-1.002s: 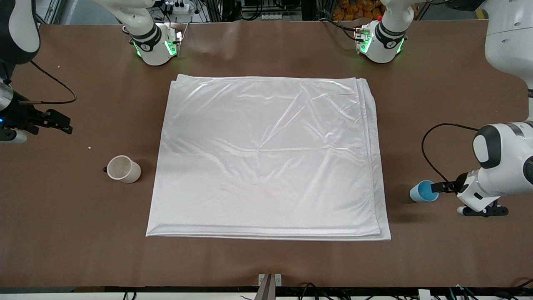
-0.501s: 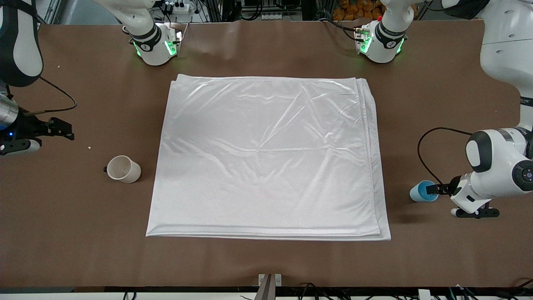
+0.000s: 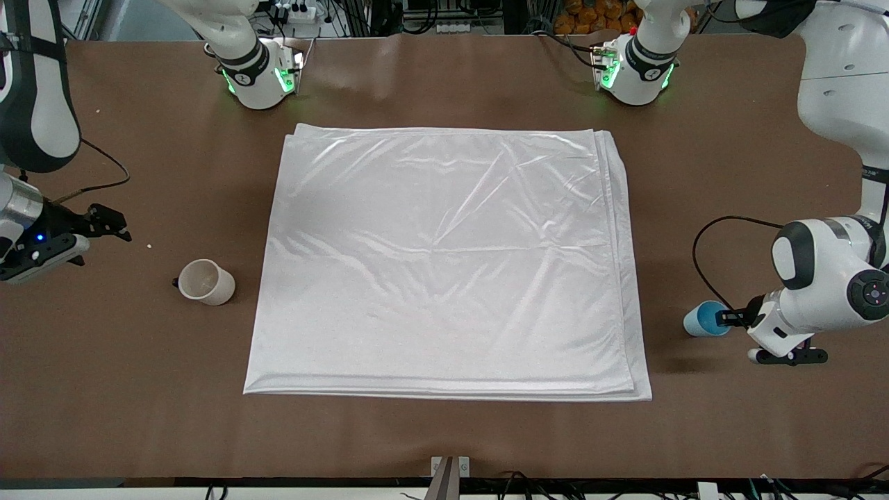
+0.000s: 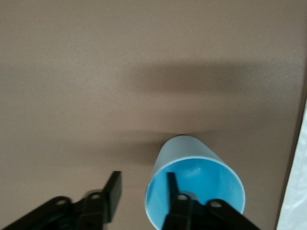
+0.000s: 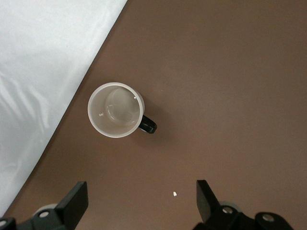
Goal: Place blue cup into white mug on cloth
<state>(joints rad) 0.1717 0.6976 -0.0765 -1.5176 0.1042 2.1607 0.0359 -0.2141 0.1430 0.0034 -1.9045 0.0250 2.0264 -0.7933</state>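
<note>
Right gripper (image 3: 111, 223) hung over bare bench (image 3: 104, 361) near the white mug (image 3: 205, 282), fingers (image 5: 72, 203) spread wide, gripping nothing. Mug stood upright just off the cloth (image 3: 444, 264), toward the right arm's end; likely rigid, light, best taken by rim or wall. Blue cup (image 3: 705, 319) sat on the bench at the left arm's end; left gripper (image 4: 144, 191) straddled its rim, fingers apart. Probably light, smooth, slippery. No readable writing.

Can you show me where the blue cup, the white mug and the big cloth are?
blue cup (image 3: 703, 319), front view, on its blue inside.
white mug (image 5: 115, 109), right wrist view, on its pale inside bottom.
cloth (image 3: 444, 257), front view, on the middle of the sheet.
</note>
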